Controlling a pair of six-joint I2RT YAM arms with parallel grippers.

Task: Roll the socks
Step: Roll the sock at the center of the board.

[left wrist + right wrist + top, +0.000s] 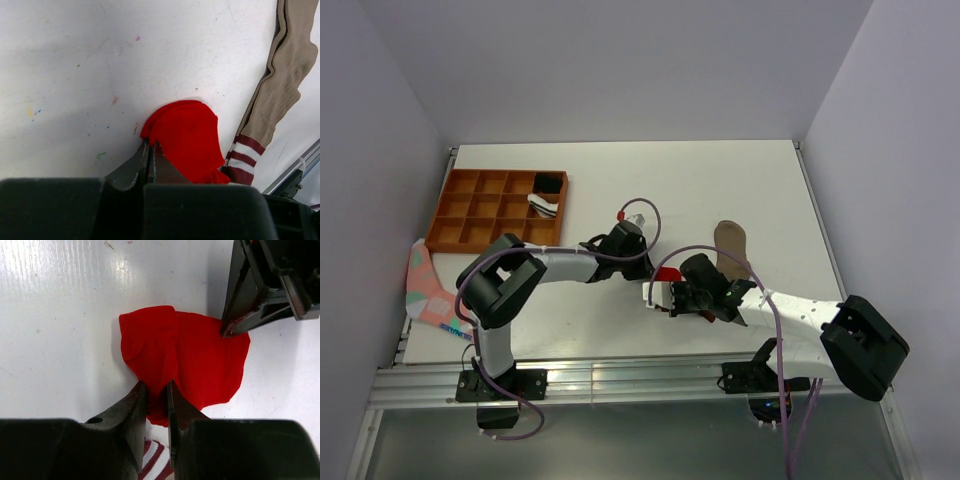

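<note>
The red sock lies folded on the worktop beside the tan sock, the right end effector pinching its fold and the left end effector closed just at its edge, where it may hold too little cloth and let the fold open.

Soft, even overhead light fills the top view; the white table is bright with only faint shadows. In the right wrist view glare streaks the table's upper left, the left hand throws a grey shadow beside itself, and the red sock looks oversaturated, folds barely readable.
</note>
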